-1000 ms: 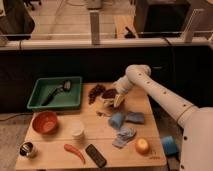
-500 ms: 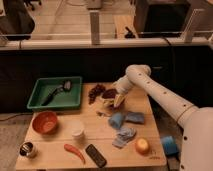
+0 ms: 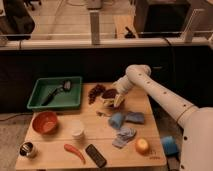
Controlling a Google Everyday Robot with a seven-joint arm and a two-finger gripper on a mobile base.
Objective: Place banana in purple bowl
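Camera view: banana (image 3: 119, 101) in the tool (image 3: 116, 98), beside purple bowl (image 3: 108, 93)

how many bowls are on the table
2: the orange bowl at the front left; the purple bowl at the back middle, next to the grapes, with the gripper at its right edge.

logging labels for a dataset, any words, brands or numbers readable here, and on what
No readable text anywhere.
The green tray, white cup, flat black device and robot arm show no lettering that can be made out.
The gripper is at the purple bowl, with the banana right by it; no label shows on these either.
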